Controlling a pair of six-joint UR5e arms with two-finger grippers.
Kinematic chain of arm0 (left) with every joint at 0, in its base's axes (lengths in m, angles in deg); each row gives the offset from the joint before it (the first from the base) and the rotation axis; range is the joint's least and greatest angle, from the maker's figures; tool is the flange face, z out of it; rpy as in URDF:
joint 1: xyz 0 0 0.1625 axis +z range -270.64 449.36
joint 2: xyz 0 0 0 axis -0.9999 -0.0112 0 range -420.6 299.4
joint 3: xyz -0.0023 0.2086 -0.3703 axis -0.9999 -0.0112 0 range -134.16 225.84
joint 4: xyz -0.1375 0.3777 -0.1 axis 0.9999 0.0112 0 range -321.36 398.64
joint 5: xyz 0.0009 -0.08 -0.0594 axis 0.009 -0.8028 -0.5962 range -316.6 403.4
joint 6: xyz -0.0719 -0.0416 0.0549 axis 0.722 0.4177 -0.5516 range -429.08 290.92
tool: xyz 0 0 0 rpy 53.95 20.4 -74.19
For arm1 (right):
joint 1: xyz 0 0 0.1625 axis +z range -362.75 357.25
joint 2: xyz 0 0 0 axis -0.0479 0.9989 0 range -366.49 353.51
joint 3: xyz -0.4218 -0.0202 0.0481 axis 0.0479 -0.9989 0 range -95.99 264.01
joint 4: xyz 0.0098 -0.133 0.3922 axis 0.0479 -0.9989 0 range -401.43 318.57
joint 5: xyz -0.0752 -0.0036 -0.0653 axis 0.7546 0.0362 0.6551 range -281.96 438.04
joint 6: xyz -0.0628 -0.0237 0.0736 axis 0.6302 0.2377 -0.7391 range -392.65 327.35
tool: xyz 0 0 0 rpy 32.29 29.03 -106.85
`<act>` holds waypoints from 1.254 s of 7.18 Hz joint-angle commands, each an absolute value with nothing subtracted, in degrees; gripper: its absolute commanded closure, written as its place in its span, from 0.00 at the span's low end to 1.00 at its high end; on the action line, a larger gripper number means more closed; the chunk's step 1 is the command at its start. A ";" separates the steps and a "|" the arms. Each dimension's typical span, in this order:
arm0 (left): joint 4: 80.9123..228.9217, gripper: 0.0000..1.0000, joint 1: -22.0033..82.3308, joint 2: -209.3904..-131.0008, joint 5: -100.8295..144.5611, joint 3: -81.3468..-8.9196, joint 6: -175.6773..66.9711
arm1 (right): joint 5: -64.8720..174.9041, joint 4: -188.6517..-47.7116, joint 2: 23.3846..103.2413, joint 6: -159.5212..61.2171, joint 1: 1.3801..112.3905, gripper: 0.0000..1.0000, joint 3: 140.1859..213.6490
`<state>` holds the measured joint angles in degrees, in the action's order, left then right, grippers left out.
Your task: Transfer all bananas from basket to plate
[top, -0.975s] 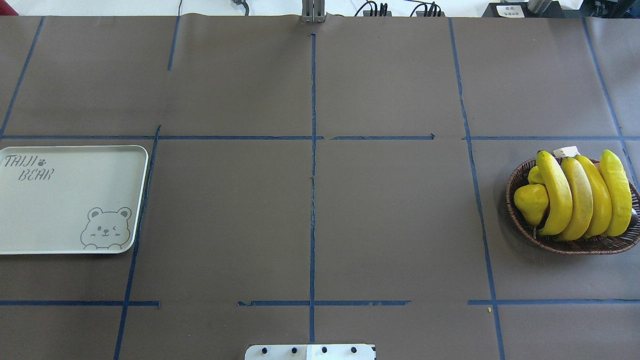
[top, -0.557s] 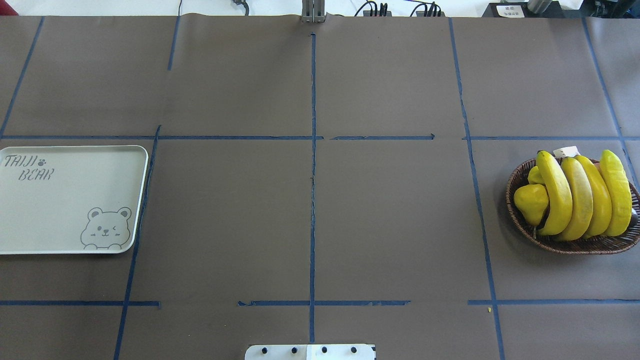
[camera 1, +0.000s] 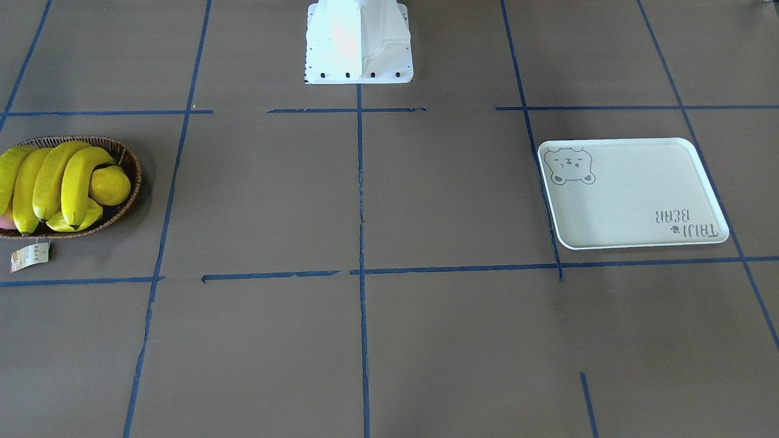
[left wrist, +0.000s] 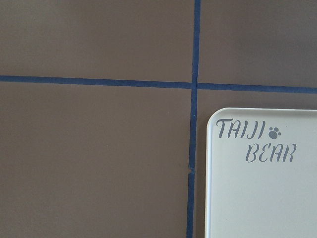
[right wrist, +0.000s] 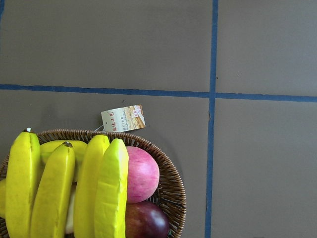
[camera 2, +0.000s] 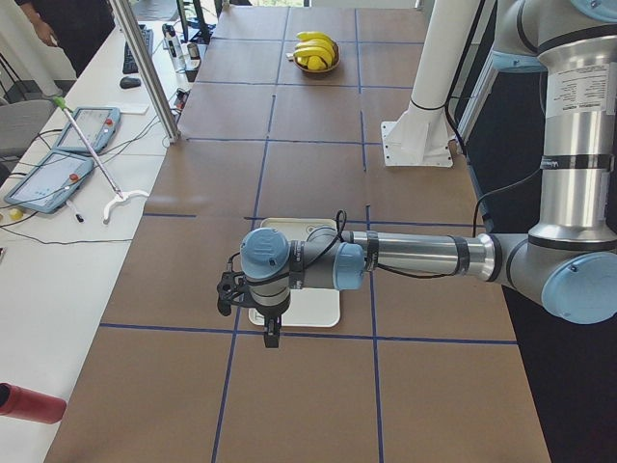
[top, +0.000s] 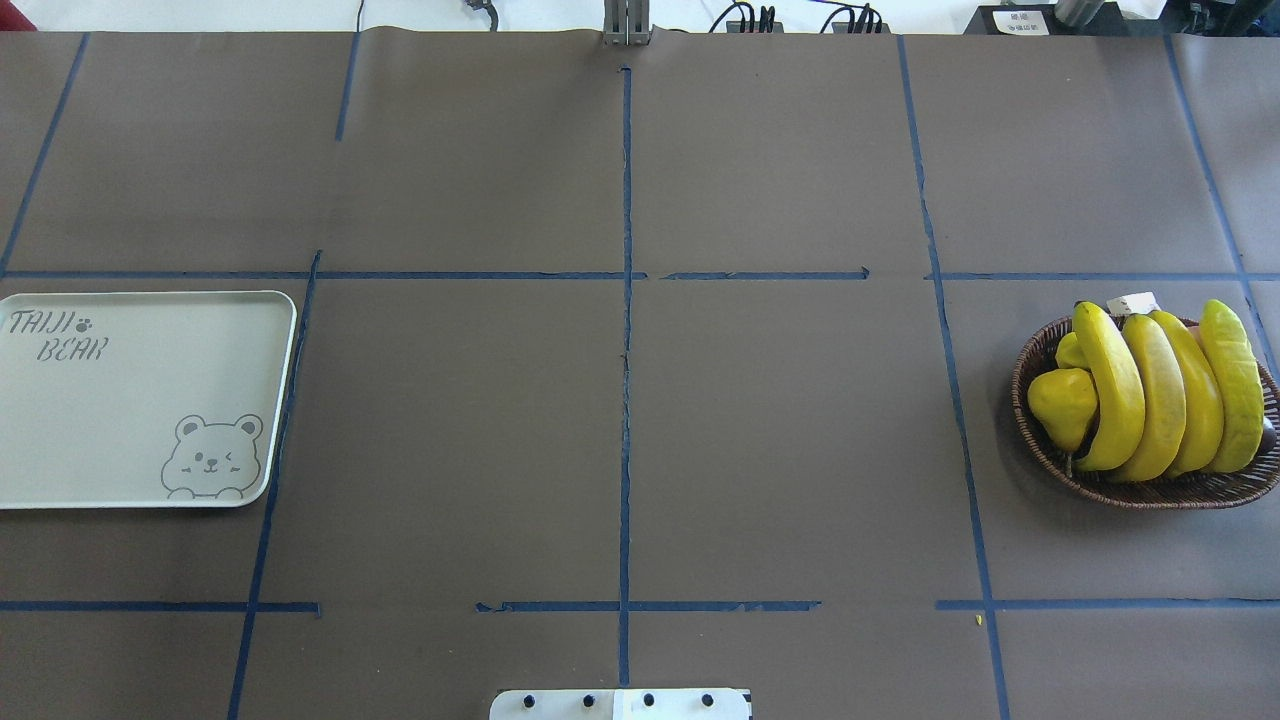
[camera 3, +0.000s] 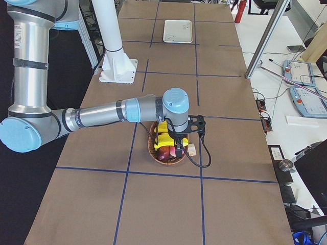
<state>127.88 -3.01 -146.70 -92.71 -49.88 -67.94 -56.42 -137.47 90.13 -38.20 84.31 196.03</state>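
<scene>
four bananas [top: 1155,395] lie side by side in the wicker basket [top: 1150,492] near the table's right end. they are well apart from the plate [top: 120,420], which lies near the left end. a wide stretch of the brown paper table [top: 780,440], crossed by blue tape lines [top: 626,400], runs between them. one corner of the plate sits just beside a tape crossing.

the basket also holds a rounder yellow fruit [top: 1060,405] on the side toward the table's middle. a pink apple [right wrist: 143,173] and a dark plum [right wrist: 148,222] sit on the side toward the table's end. a paper tag [right wrist: 124,118] lies on the table just outside the rim. the plate shows its grey bear drawing and lettering.

the left gripper [camera 2: 273,336] hangs above the plate's outer end and the right gripper [camera 3: 176,148] hangs above the basket. both show only in the side views, so i cannot tell how wide their fingers stand.

the white robot base [camera 1: 359,42] stands at the middle of one long edge. a pale bench with teach pendants [camera 3: 306,71] runs along the other.
</scene>
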 commanded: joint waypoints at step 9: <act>127.85 0.00 -3.01 -146.65 -92.74 -49.88 -67.94 | -45.38 -111.48 101.26 -63.59 61.25 0.06 196.34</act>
